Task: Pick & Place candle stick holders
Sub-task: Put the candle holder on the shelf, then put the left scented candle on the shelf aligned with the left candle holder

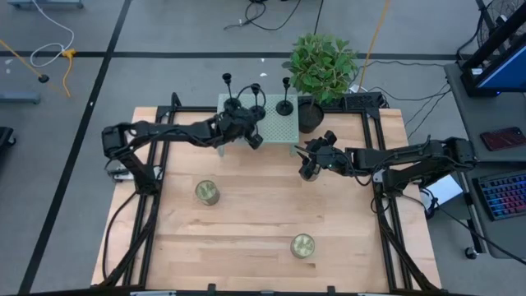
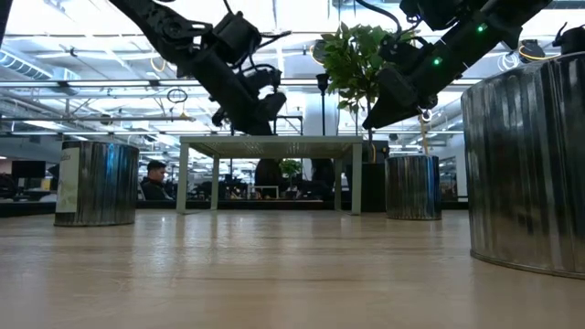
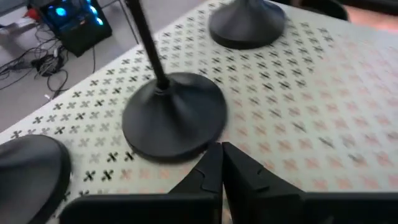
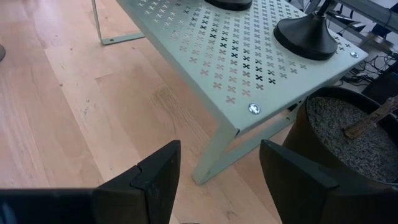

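Three black candle stick holders stand on their disc bases on a pale green perforated stand point(image 1: 278, 130) at the table's far middle: one at the left point(image 1: 228, 84), one in the middle point(image 1: 255, 90) and one at the right point(image 1: 285, 105). My left gripper point(image 3: 222, 163) is shut and empty, over the stand. Its tips are right beside the rim of the middle holder's base point(image 3: 174, 118). The other two bases show in the left wrist view, one farther off point(image 3: 247, 25) and one at the edge point(image 3: 28, 171). My right gripper point(image 4: 219, 171) is open and empty, above the table near the stand's right front leg point(image 4: 217, 152). My left gripper's shut fingertips point(image 3: 211, 163) stand beside the near rim of the middle holder's base point(image 3: 198, 144), pointing slantwise down at the stand's top. I cannot tell whether they touch the base.
A potted plant point(image 1: 320, 66) stands just right of the stand, its pot point(image 4: 348, 134) close to my right gripper. Three metal tins stand on the wooden table, one left of centre point(image 1: 207, 191), one near the front point(image 1: 302, 245) and one under my right gripper. A person sits in the room beyond point(image 2: 155, 178).
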`<state>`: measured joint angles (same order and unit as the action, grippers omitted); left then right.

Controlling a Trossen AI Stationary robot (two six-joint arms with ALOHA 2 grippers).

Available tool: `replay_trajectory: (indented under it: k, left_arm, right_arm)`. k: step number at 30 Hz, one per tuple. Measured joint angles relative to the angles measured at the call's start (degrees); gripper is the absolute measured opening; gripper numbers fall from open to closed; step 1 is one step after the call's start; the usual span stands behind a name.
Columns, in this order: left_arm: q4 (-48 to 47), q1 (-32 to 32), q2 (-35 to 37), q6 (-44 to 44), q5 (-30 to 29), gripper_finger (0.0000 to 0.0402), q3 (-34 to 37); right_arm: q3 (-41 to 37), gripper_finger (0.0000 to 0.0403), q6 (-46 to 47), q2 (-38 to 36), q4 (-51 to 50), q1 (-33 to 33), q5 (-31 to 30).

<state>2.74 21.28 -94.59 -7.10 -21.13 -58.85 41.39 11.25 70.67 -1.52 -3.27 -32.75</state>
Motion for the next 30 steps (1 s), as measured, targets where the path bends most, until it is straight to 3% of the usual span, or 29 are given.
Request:
replay_trajectory:
  k: [12, 23, 30]
  left_arm:
    - [2.66, 4.25, -0.81, -1.68, 3.83, 0.0013, -0.04]
    - [3.67, 4.38, 0.12, -0.41, 7.01, 0.0016, 0.00]
    - [-2.34, 2.87, 8.19, 3.70, 17.96, 0.0004, -0.02]
  right_arm:
    - [0.00, 0.0215, 0.02, 0.00, 0.00, 0.00, 0.00]
    - [0.00, 0.0215, -0.09, 0.00, -0.11, 0.00, 0.35]
    - [-0.02, 0.0215, -1.61, 0.00, -0.90, 0.00, 12.13]
